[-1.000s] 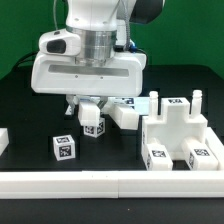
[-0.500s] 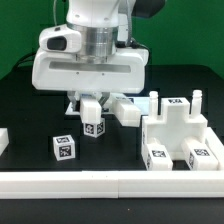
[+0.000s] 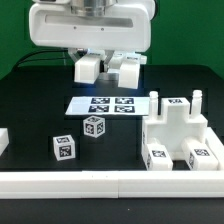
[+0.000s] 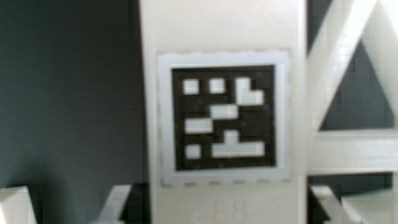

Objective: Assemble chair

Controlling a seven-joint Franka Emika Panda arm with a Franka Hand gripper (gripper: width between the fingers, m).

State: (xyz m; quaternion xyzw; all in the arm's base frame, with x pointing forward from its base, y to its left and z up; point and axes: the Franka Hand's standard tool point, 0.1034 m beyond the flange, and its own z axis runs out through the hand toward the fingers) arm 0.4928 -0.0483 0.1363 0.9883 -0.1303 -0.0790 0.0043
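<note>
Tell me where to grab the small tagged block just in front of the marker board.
Take the block by two opposite upright side faces, coming straight down from above. It is a short square piece resting flat on the table, with bare table on both sides, apart from the other block and the marker board.

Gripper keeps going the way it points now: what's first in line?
Probably the marker board: in the exterior view it lies flat right under the gripper. Depth is unclear, and the wrist view shows a tagged white bar ahead.
</note>
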